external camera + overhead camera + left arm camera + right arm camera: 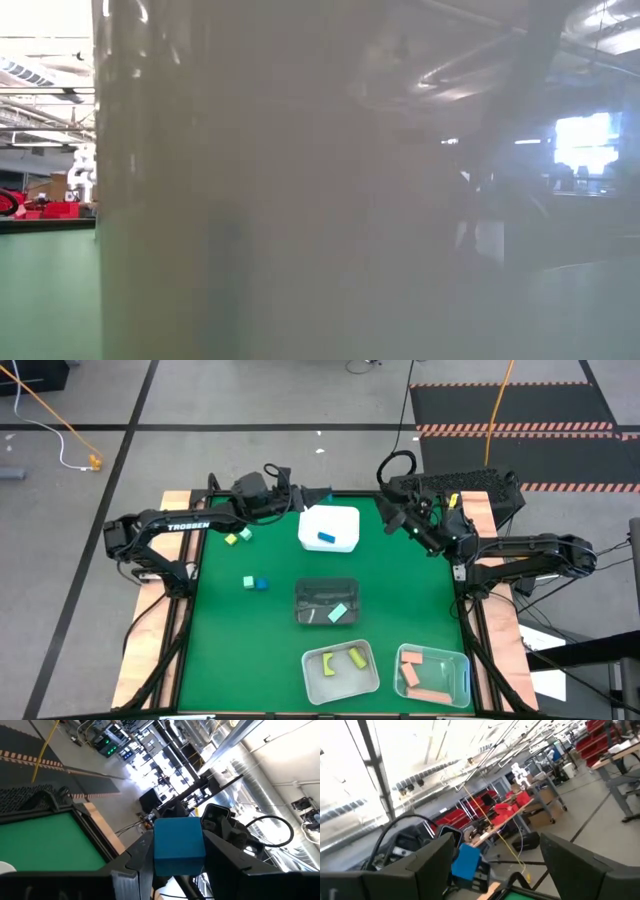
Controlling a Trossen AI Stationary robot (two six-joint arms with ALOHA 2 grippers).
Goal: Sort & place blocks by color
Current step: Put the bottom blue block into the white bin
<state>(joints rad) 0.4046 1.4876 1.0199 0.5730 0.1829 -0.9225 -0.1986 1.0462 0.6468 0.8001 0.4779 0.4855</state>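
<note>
left gripper (179, 865): clenched on 1 blue cube (178, 845), raised near the white tub (329, 528) that already has 1 blue block (326, 539), likely its destination | right gripper (495, 865): fingers released, waiting at the table's far side

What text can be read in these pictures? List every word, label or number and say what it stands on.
"TROSSEN": white letters on the left arm, read in the high view.
Nothing else is legible: the blocks, such as the blue block held in the left gripper, carry no print, and neither does the white tub.
The signs in the room beyond the table are too small or blurred to read.
</note>
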